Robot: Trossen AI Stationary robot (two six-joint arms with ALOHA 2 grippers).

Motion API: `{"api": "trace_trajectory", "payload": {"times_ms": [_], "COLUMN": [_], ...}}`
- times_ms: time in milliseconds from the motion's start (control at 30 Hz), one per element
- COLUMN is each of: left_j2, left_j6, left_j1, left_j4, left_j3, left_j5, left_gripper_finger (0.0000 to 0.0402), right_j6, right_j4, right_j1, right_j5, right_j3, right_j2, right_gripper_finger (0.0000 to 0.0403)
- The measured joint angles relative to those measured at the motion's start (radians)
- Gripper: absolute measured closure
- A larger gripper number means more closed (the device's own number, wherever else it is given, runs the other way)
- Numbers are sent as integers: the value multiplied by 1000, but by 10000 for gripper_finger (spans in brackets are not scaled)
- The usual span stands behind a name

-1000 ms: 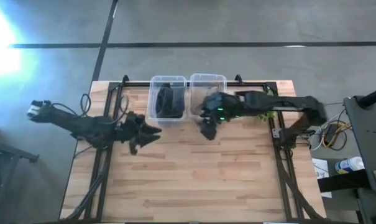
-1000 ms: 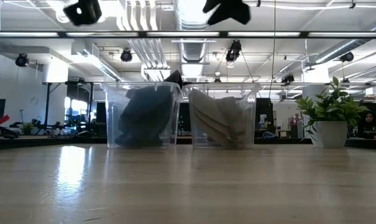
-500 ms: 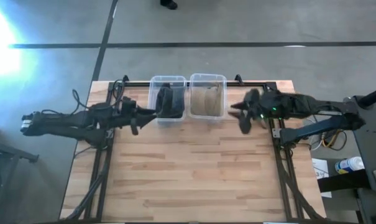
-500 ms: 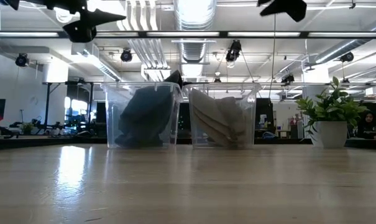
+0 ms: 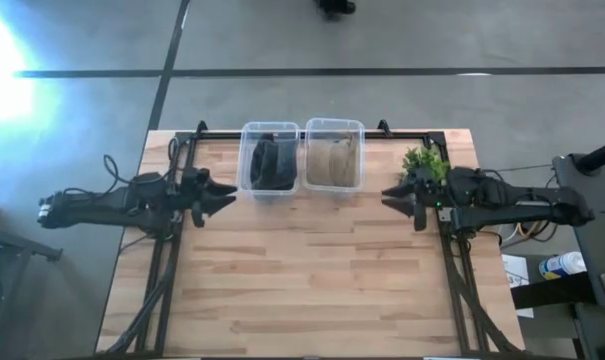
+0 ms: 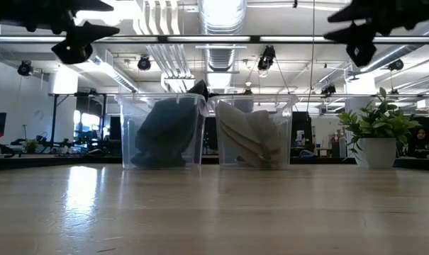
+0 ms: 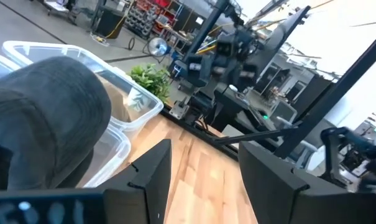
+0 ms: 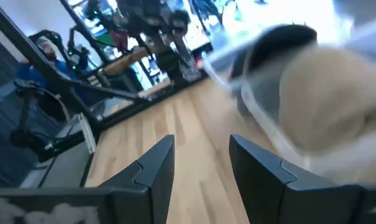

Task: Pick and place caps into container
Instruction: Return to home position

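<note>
Both arms have drawn back toward the table's side edges since half a second ago, and the right one now uncovers the plant. On the wooden table, two clear bins stand side by side at the far edge. The left container holds the dark caps and the right container holds the tan caps. The caps are bunched together, so neither pile can be counted. The left gripper hangs just left of the bins and the right gripper beside the plant. The low view cuts both off at its top. In each wrist view the fingers stand well apart with nothing between them. The right wrist view is smeared.
</note>
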Motion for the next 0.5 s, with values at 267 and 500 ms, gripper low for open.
{"api": "trace_trajectory", "payload": {"times_ms": [267, 500], "left_j2": [-84, -87], "left_j6": [-32, -42], "left_j1": [0, -1], "left_j4": [-34, -66], "left_j3": [-69, -120], "left_j5": [3, 3], "left_gripper_finger": [220, 220], "right_j6": [16, 35], "right_j4": [-20, -18], "right_j1": [2, -1], "right_j5": [-7, -1], "right_j3": [-191, -344], "right_j2": [-91, -95], "right_gripper_finger": [247, 254]}}
